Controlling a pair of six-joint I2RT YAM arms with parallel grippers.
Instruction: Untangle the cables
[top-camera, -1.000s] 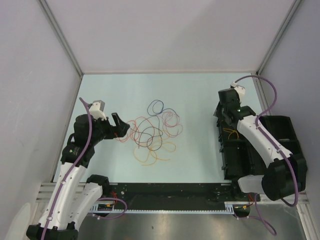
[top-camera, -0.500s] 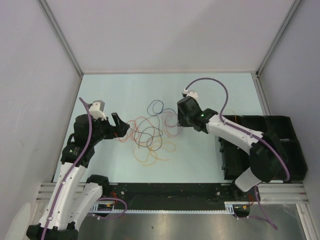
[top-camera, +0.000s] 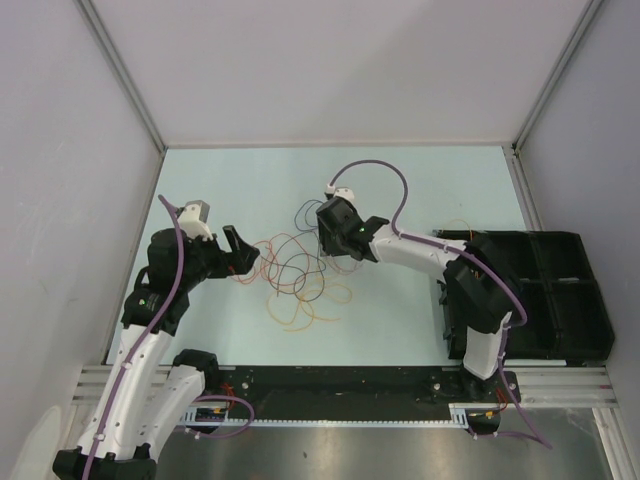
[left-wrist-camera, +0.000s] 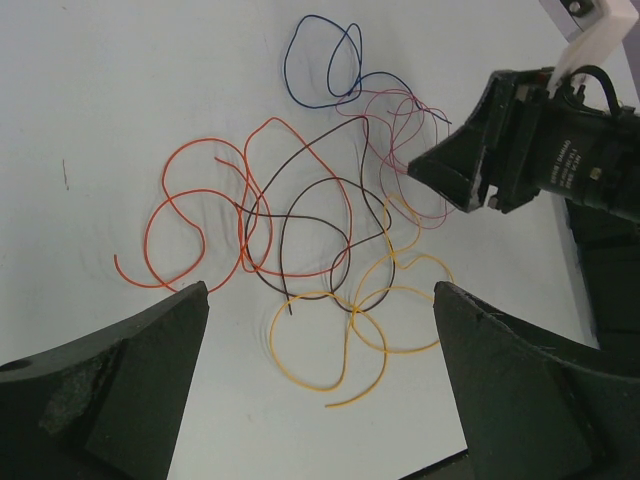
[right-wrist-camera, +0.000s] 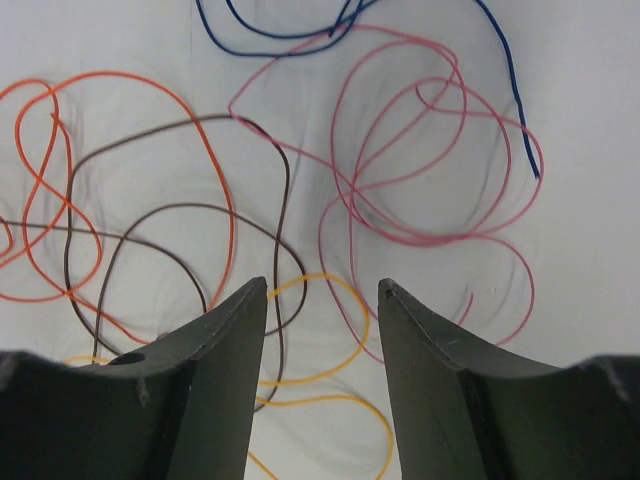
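The cables lie in a loose tangle on the pale table, between the two arms. In the left wrist view I see an orange loop, a brown one, a yellow one and a dark blue one. My left gripper is wide open at the tangle's left edge and holds nothing. My right gripper hovers over the tangle's right side, partly open and empty. Beneath it lie a yellow loop, a brown strand and pink loops.
A black compartmented bin stands at the right edge of the table. Grey walls close in the left, back and right. A black rail runs along the near edge by the arm bases.
My right arm has swung left from the black bin to above the tangle, and its jaws have widened slightly. The left arm and the cables have not moved.
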